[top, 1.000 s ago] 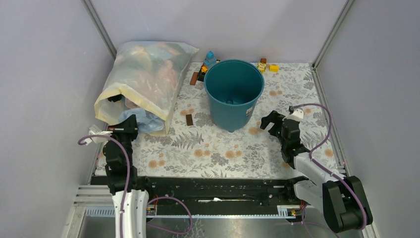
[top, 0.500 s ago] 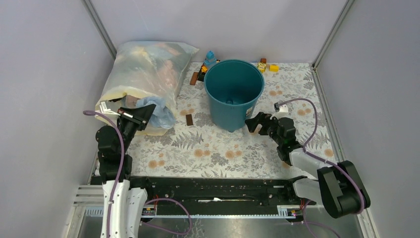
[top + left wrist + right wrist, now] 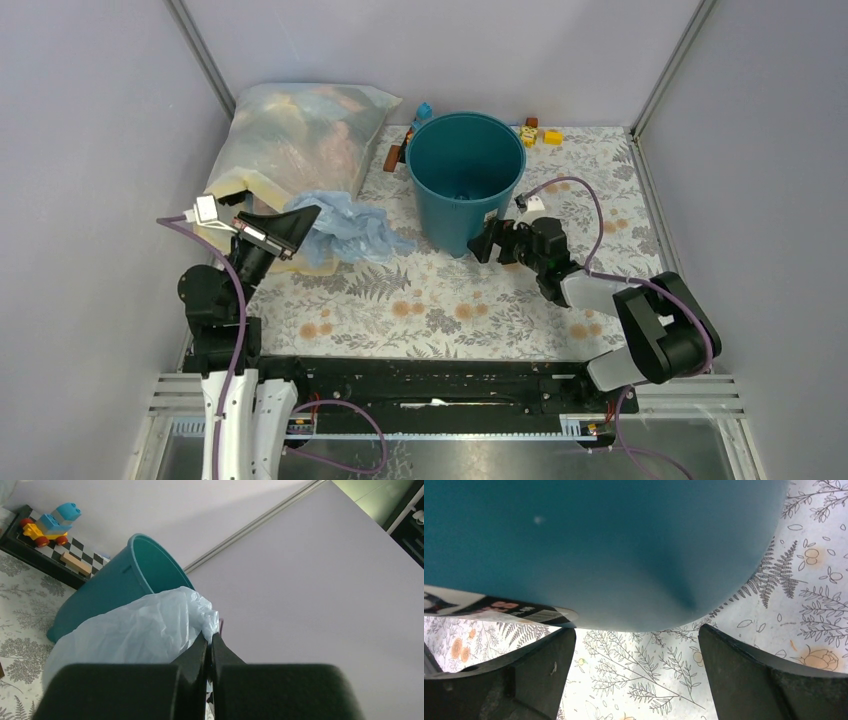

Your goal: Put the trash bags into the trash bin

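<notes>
Bag [image 3: 350, 228]: a second ago it was bunched at the mouth of the sack [image 3: 290, 140]. Now it has been drawn out and hangs from the left gripper [image 3: 300, 218], its loose end trailing over the table [image 3: 450, 300] between sack and bin [image 3: 450, 215]. It is not yet in the bin. The left wrist view shows the jaws pressed together on a fold of the pale blue film [image 3: 140, 630], with the bin [image 3: 115, 590] behind it.

Meanwhile the right gripper [image 3: 490, 242] has swung in from well to the right and now sits low at the bin's base, jaws wide apart. Its own camera shows a finger [image 3: 744, 675] on each side just under the teal wall [image 3: 599, 545], gripping nothing. The bin seems to have shifted slightly to the far left.

My reading is that the pick is done and the carry has begun. The right arm looks set to steady the bin while the left lifts the bag over the rim. The trailing film could catch on that rim
</notes>
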### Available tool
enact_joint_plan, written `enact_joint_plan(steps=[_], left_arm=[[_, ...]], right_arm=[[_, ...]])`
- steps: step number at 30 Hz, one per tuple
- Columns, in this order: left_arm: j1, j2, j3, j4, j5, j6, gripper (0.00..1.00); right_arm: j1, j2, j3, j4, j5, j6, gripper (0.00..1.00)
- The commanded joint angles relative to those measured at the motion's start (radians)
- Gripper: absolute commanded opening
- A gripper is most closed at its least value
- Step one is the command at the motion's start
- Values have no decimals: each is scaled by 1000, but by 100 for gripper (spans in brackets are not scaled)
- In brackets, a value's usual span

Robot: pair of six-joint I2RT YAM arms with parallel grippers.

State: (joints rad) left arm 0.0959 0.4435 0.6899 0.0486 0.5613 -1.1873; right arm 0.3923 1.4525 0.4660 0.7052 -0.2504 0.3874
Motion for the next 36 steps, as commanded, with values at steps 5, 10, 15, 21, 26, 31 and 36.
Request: enact_joint_plan(steps=[5, 10, 15, 21, 26, 31, 36], left_arm=[[-30, 58, -2, 48, 74, 21, 0], [-177, 152, 9, -80, -45, 140, 0], [-535, 333, 39, -84, -276, 228, 0], [-923, 598, 163, -55, -558, 327, 0], [-999, 835, 251, 38, -542, 345, 0], [-1033, 1025, 350, 113, -508, 377, 0], [-1027, 1150, 476, 87, -601, 429, 0]], right_arm=[[13, -39, 25, 17, 29, -34, 100], [14, -38, 18, 43, -8, -37, 100], [14, -126, -48, 86, 25, -53, 100], [14, -235, -107, 99, 72, -68, 100], [14, -308, -148, 100, 147, -68, 100], [14, -475, -225, 77, 355, -68, 100], [13, -575, -275, 41, 497, -61, 100]])
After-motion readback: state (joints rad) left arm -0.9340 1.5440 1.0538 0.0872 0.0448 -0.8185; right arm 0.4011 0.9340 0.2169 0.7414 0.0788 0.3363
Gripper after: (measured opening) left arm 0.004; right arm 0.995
